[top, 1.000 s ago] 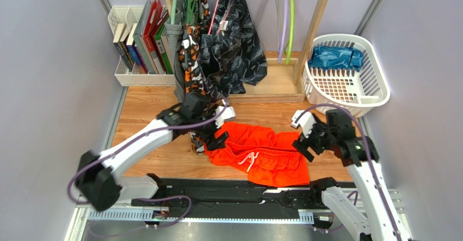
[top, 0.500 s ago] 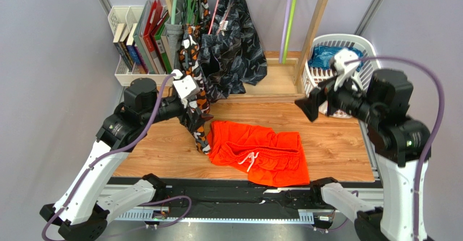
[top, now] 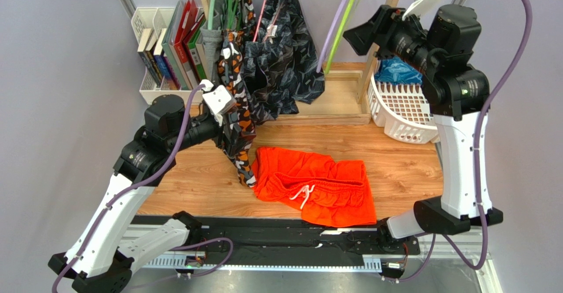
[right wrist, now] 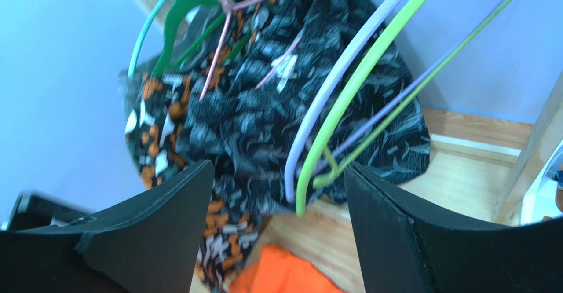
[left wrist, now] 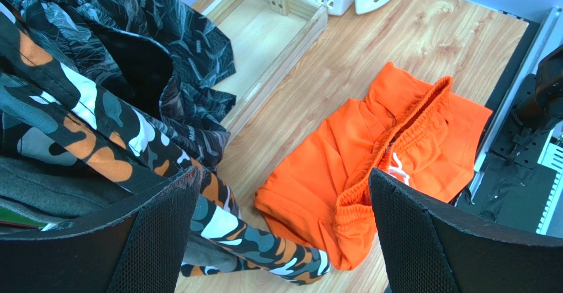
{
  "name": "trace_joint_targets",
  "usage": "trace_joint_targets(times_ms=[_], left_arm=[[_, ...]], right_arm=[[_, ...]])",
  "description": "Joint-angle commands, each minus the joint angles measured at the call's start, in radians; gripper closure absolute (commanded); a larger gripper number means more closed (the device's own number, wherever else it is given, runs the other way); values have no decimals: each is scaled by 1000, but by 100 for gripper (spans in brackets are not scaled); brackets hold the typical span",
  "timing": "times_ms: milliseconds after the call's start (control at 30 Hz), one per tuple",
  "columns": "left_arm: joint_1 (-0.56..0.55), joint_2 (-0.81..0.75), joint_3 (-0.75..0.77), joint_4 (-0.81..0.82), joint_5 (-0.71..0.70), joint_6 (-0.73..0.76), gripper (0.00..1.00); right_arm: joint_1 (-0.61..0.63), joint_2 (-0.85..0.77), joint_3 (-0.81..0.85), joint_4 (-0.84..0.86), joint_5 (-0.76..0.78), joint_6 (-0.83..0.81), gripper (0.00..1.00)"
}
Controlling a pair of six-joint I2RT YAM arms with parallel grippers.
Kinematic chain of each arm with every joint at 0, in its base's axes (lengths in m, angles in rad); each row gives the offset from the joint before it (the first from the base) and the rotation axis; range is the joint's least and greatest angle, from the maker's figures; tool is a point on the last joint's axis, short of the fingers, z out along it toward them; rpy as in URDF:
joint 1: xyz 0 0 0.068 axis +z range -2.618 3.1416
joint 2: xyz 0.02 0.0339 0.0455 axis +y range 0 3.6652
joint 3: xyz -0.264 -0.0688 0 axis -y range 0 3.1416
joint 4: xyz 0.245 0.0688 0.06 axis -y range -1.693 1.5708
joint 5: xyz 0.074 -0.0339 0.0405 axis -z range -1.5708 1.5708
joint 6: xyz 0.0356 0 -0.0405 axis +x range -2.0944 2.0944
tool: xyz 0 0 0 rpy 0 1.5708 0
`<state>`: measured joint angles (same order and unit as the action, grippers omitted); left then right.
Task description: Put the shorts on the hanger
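up high at the rail w/ right jaws: spread wide, nothing gripped. dead ahead of them, past the tips and roughly centred in the gap: hanger (right wrist: 347, 92), lime green, hung just beside lavender hanger (right wrist: 324, 88), a touch right of it. long axis of hanger slanted across the gap, top-right down to bottom-left, so not square to the pads. no contact w/ either pad evident. behind both: black patterned shorts (right wrist: 251, 128).

angled down at worktop (top: 410, 174) w/ left jaws: also wide open, empty. below and fwd of them, seen thru the gap: shorts (left wrist: 390, 161), bright orange, lying flat, waistband + white drawstring toward near edge, long axis across the worktop. camo garment (left wrist: 79, 134) hanging close by the left-side finger; touching or not, can't tell.

judging: right arm far nearer hanger, left arm nearer shorts. next move prob a short push fwd + close on hanger's slanted bar. risk of catching lavender one too, given how close.
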<state>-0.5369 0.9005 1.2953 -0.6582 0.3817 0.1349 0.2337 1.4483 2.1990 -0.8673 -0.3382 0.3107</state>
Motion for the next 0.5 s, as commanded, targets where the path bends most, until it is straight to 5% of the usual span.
trace_joint_targets(times_ms=[0, 467], left_arm=[[5, 8, 48, 42, -15, -26, 1], [5, 23, 55, 45, -23, -14, 1]], right_arm=[[1, 27, -8, 206, 152, 171, 25], [-88, 191, -62, 399, 68, 387, 53]])
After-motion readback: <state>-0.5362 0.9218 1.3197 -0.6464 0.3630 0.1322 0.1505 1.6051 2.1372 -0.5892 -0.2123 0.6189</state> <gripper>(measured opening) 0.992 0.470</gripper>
